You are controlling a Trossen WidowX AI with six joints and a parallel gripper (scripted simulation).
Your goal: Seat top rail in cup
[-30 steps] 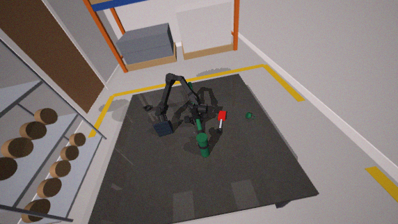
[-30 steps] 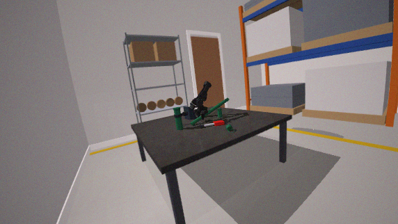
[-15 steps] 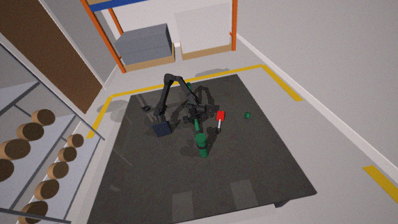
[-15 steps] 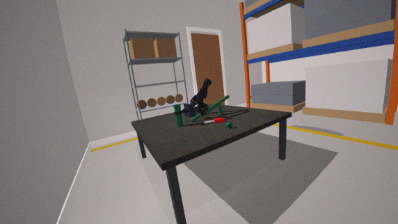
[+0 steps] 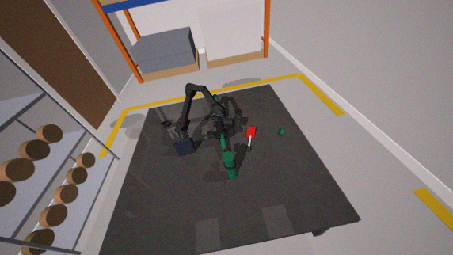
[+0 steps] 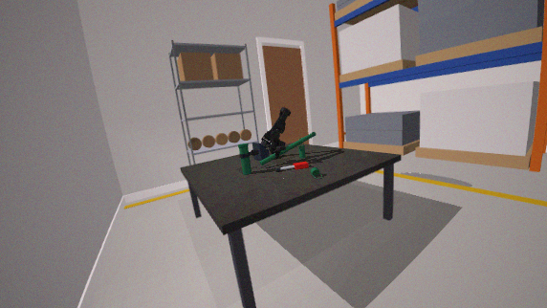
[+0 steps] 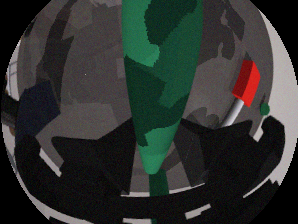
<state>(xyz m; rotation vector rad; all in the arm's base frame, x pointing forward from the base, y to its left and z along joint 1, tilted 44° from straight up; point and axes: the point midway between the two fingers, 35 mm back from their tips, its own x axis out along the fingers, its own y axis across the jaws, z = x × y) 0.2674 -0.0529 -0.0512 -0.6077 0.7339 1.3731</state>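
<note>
On the dark worktop [image 6: 268,201] the big green post [image 6: 245,159] stands upright. Just right of the post, the black hand [image 6: 273,143] is closed on the green rail [image 6: 289,147], which slopes upward away from the post. A red-headed tool [image 6: 295,166] lies right of the post.
</note>
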